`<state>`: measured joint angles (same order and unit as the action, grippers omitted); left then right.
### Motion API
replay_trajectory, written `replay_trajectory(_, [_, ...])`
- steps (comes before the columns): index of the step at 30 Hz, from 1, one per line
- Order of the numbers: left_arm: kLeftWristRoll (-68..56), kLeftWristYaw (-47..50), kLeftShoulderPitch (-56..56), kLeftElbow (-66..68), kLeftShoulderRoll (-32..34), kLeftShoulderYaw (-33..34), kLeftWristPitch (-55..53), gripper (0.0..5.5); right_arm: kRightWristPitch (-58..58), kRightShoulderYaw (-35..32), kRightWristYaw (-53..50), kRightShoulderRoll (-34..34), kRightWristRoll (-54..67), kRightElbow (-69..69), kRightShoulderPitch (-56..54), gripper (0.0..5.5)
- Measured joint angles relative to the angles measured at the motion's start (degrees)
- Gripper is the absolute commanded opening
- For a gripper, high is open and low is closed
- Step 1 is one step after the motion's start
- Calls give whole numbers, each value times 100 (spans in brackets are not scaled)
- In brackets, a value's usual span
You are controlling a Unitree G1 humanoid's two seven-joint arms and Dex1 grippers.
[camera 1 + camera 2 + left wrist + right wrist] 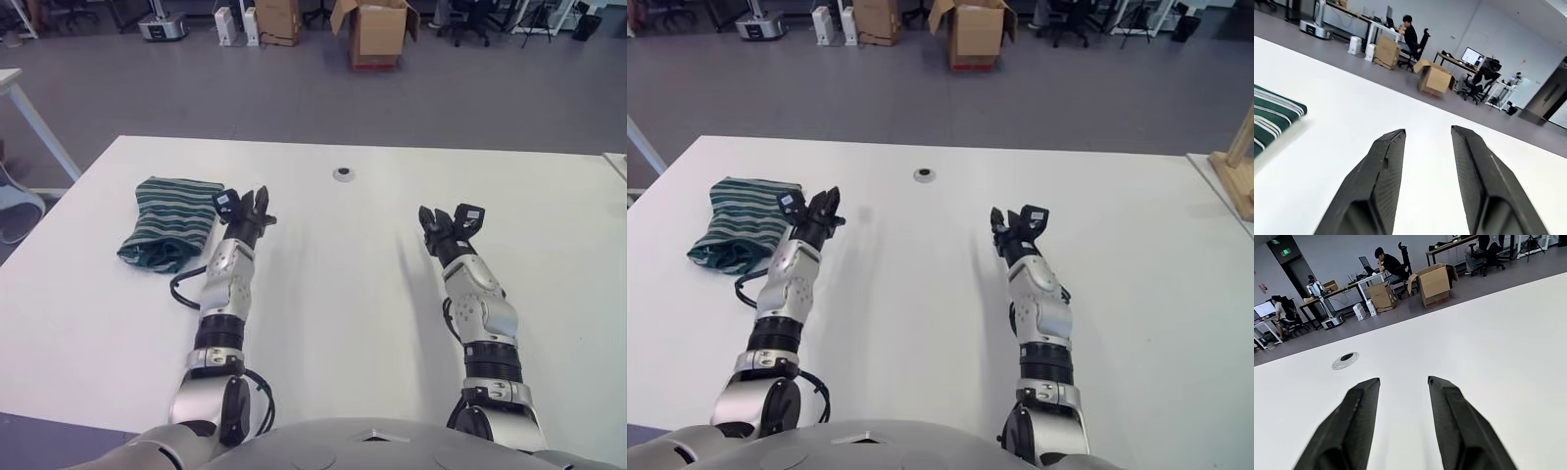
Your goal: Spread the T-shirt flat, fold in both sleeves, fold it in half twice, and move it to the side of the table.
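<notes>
**Both claws open and empty, shirt folded at my left**

Not all of the T-shirt [168,223] can be read. It lies as one green-and-white striped bundle near the left edge of the table [343,313], but I cannot tell how many layers it has, and its sleeves are lost inside the folds. The end nearest me looks bunched and rounded. My left wrist camera catches just one corner of it [1273,115], cut off by the picture's edge.

Both my forearms stretch forward, low over the white top, roughly parallel and well apart. My left claw [261,208] hovers just beside the shirt's right edge, not touching it. Its two fingers [1383,161] stand parted with bare table between them, gripping nothing. My right claw [432,217] sits out over open table, far from the shirt, its two fingers [1359,406] likewise spread and holding nothing.

By count: one shirt, two arms, two fingers on each claw, and one small round port [343,174] set into the table ahead, between my claws and farther out.
</notes>
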<state>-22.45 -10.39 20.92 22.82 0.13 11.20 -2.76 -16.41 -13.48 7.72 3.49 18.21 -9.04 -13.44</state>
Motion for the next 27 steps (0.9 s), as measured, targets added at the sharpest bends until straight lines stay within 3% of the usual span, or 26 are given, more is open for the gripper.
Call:
replay_trajectory(16, [71, 73, -208, -33, -251, 9, 84, 170, 462, 219, -233, -65, -275, -359, -36, 184])
replay_trajectory(27, [295, -673, -147, 665, -390, -437, 202, 170, 917, 14, -703, 3, -518, -339, 90, 184])
